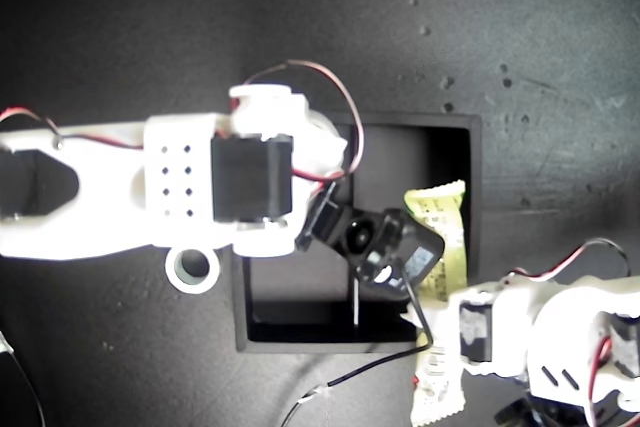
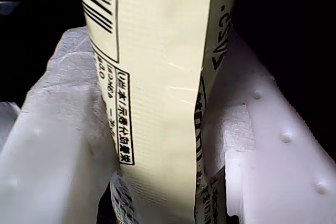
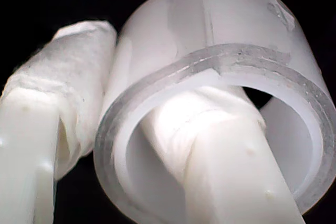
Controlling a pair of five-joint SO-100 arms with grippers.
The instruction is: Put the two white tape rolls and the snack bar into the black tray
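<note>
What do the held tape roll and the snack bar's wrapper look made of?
Tape roll: translucent whitish plastic film, glossy, wound layers showing at its rim. Snack bar: thin pale yellow wrapper, likely plastic film, slightly shiny, finely ribbed, printed with black text and a barcode.

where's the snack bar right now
The snack bar is clamped in my first gripper. In the exterior view it hangs over the right edge of the black tray, toward that view's lower right, one end sticking past the tray's near wall.

An arm [image 1: 150, 187] hides much of the black tray [image 1: 455, 132].
</note>
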